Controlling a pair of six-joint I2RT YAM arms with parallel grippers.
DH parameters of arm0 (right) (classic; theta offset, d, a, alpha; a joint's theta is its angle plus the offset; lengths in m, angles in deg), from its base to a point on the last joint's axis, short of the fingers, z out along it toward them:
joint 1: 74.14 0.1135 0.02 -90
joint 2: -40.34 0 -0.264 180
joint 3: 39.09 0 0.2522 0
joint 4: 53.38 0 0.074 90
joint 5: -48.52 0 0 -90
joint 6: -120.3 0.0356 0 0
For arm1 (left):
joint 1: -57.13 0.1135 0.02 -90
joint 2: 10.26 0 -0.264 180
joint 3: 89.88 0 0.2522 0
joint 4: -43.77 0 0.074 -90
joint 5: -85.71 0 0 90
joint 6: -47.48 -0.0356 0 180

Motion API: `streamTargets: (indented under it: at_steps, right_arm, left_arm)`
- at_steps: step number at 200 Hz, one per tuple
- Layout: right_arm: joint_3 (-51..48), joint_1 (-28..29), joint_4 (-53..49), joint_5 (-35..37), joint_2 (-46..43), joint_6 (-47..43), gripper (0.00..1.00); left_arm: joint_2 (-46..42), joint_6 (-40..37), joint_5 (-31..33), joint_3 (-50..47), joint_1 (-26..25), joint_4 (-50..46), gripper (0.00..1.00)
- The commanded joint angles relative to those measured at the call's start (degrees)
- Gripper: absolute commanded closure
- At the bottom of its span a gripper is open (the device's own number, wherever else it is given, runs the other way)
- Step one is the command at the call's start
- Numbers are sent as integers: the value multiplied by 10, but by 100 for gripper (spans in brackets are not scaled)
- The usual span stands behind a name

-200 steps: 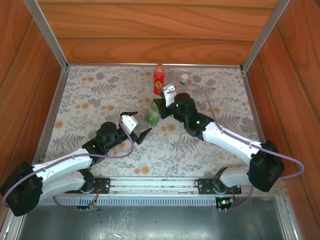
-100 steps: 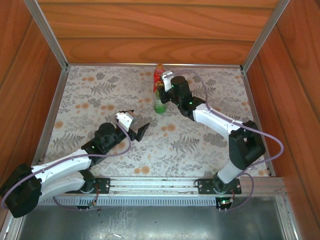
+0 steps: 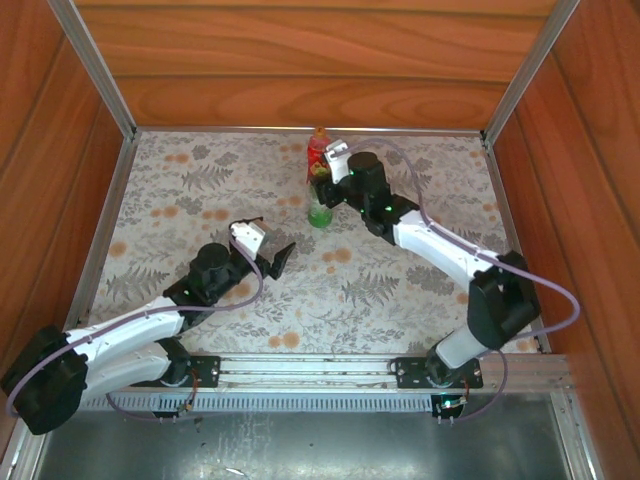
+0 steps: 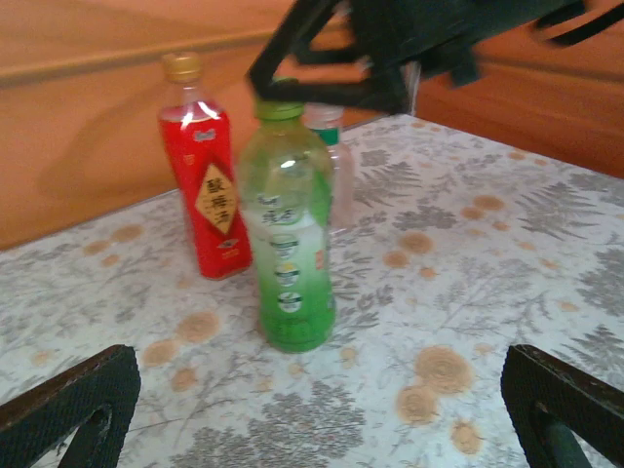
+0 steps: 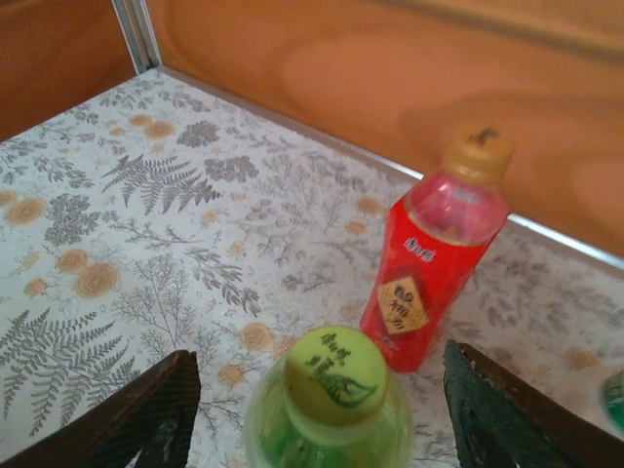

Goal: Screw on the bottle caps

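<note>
We are viewing the right claw hovering open directly above the upright green bottle on the worktop, jaws flanking its green cap, seemingly without contact; the left claw, gaping, is standing farther off.

Wood-panelled walls (floral tablecloth)

Floral cloth — wooden walls

The top camera looks down from high above the near edge onto the whole table. The left wrist camera looks low across it at the green bottle and red bottle; the right wrist camera sees both closely from above.
</note>
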Motion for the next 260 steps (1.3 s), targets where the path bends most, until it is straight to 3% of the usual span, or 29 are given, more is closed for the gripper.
streamTargets:
  at_steps: [1,49,83,114,163,185,229,248,260]
  right_arm:
    - [-37,-2,43,27,-62,-12,23]
    - [-214,-20,142,191,-195,-52,4]
    - [-343,-78,161,211,-280,-59,2]
    - [-439,-141,211,193,-306,-70,1]
    - [-492,-255,347,106,-207,-21,1]
    - [-480,-289,385,62,-151,1,1]
    - [-439,-319,422,-10,-43,-1,1]
    - [-433,-325,476,-4,11,4,0]
    - [-418,-332,425,-11,4,12,0]
  left_arm:
    - [-3,-3,1,-8,44,10,0]
    - [-5,-50,82,-3,126,2,0]
    - [17,-49,100,2,224,-3,0]
    - [81,-70,112,5,277,-1,0]
    - [186,-78,53,-10,350,109,0]
    - [243,-40,35,8,390,125,0]
    - [338,-3,5,26,431,180,0]
    - [341,20,3,31,450,177,0]
    - [340,20,2,31,451,177,0]
